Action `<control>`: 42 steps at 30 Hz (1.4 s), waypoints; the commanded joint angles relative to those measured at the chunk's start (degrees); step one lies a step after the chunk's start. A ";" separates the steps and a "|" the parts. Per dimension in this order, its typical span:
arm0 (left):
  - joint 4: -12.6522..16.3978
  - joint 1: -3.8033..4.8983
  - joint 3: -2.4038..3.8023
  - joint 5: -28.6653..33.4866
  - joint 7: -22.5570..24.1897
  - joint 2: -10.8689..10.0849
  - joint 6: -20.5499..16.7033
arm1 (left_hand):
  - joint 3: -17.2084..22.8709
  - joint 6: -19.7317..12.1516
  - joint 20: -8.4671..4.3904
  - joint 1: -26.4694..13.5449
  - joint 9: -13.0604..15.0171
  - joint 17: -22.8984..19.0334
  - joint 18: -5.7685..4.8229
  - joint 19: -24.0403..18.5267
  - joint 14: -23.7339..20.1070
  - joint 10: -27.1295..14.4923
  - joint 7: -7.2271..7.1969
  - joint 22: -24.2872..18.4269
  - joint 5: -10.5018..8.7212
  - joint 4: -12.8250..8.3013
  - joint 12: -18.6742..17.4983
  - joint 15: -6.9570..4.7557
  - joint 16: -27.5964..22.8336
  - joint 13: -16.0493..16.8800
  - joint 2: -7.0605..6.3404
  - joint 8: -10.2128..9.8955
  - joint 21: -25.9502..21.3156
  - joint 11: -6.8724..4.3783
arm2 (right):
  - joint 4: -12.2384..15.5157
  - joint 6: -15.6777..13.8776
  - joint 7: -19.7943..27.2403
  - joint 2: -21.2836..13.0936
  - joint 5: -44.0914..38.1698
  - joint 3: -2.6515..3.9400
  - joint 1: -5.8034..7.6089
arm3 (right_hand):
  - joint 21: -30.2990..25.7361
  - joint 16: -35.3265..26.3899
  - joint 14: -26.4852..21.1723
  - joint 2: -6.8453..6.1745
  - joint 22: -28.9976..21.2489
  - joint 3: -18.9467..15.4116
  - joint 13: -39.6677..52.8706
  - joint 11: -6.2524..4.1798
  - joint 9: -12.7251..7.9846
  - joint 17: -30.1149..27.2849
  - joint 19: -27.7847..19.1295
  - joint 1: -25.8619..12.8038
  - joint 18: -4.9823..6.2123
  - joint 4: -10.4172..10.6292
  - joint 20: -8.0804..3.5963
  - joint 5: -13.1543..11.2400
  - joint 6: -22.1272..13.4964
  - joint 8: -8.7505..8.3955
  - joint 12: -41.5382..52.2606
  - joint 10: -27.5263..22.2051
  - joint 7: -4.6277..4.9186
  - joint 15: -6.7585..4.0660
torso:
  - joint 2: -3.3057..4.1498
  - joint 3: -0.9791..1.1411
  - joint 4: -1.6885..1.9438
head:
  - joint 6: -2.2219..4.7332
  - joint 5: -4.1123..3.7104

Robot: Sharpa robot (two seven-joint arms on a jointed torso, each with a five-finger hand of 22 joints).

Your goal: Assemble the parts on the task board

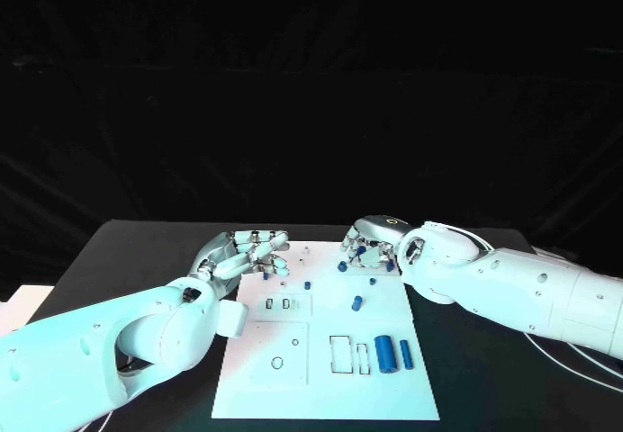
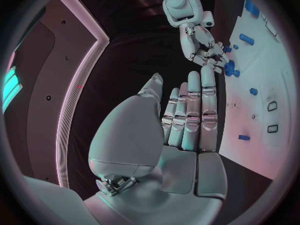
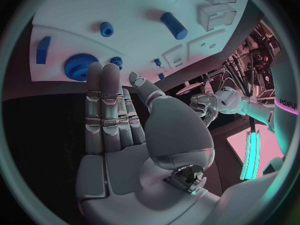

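Observation:
The white task board (image 1: 325,387) lies in the middle of the table. My left hand (image 1: 247,256) hovers at its far left corner, fingers straight and together, palm empty (image 2: 187,120). My right hand (image 1: 370,243) is over the far edge, fingers stretched out with nothing in them (image 3: 109,110). Its fingertips are just short of a blue gear (image 3: 78,67) and a small blue piece (image 3: 115,61). On the board lie a blue cylinder (image 1: 383,354), a blue bar (image 1: 405,354), a short blue part (image 1: 357,303) and small pegs (image 1: 308,284).
Black table (image 1: 143,243) surrounds the board on every side. Empty slots (image 1: 340,353) and an oval hole (image 1: 276,363) are in the near half of the board. Both forearms cross the board's sides.

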 commanded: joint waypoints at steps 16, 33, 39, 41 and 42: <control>2.00 0.65 0.17 0.45 -0.74 -0.72 1.81 | -0.04 -0.05 0.28 -0.26 -0.06 0.16 0.63 0.05 -0.36 -0.31 0.04 0.10 -0.17 -0.40 -0.23 0.03 -0.26 0.07 0.24 -0.24 0.26 -0.05 | -0.59 2.50 -3.38 0.90 -7.58 0.12 0.48 | 16.27 22.19 1.80 -0.64 16.38 2.38 0.15 0.34 0.12 20.65 0.13 -0.44 -0.85 1.08 0.49 -0.78 0.73 -0.12 -0.25 -1.68 -0.11 0.07 | 2.78 -0.04 0.69 | 0.39 -0.73; 1.85 0.67 0.17 0.45 -1.02 -0.79 1.99 | -0.03 -0.04 0.29 -0.26 -0.05 0.22 0.63 0.01 -0.41 -0.32 0.06 0.13 -0.16 -0.42 -0.26 0.04 -0.28 0.08 0.31 -0.26 0.27 -0.03 | -1.09 5.17 -2.61 1.73 -7.35 0.13 0.53 | 25.07 30.66 2.24 0.60 27.25 4.60 0.34 -0.28 0.49 29.18 2.79 0.12 -2.26 2.09 0.32 -1.55 3.48 0.46 0.04 1.06 -0.50 -0.37 | 3.37 -0.10 1.00 | 0.27 -0.85; 1.79 0.67 0.17 0.45 -1.12 -0.80 1.96 | 0.00 -0.01 0.30 -0.27 -0.04 0.29 0.63 -0.02 -0.43 -0.32 0.07 0.16 -0.15 -0.43 -0.27 0.04 -0.27 0.09 0.43 -0.27 0.28 -0.02 | -1.09 5.31 -2.36 1.85 -7.20 0.13 0.53 | 27.09 32.82 2.22 0.97 29.64 5.50 0.28 -0.53 0.60 31.25 3.13 0.37 -2.55 2.56 0.22 -2.08 4.41 0.45 -0.12 1.77 -0.80 -0.56 | 3.49 -0.14 1.09 | 0.32 -0.84; 1.79 0.68 0.17 0.45 -1.16 -0.80 1.96 | 0.00 -0.01 0.30 -0.27 -0.04 0.29 0.63 -0.02 -0.43 -0.32 0.07 0.16 -0.15 -0.43 -0.27 0.04 -0.27 0.09 0.43 -0.27 0.28 -0.02 | -1.15 5.06 -2.42 1.87 -7.18 0.13 0.53 | 27.97 33.64 2.25 1.60 30.75 6.22 0.33 -0.71 0.75 32.05 3.39 0.95 -2.70 2.61 0.15 -3.48 5.13 0.66 -0.04 2.30 -1.01 -0.75 | 3.57 -0.10 1.07 | 0.32 -0.84; 1.80 0.68 0.17 0.45 -1.19 -0.80 1.96 | 0.00 -0.01 0.30 -0.27 -0.04 0.29 0.63 -0.02 -0.43 -0.32 0.07 0.16 -0.15 -0.43 -0.27 0.04 -0.27 0.09 0.43 -0.27 0.28 -0.02 | -1.18 4.82 -2.55 1.88 -7.18 0.13 0.53 | 28.31 33.96 2.24 1.92 31.17 6.57 0.34 -0.79 0.81 32.36 3.47 1.17 -2.75 2.68 0.12 -4.16 5.38 0.72 -0.04 2.51 -1.07 -0.81 | 3.58 -0.11 1.10 | 0.35 -0.83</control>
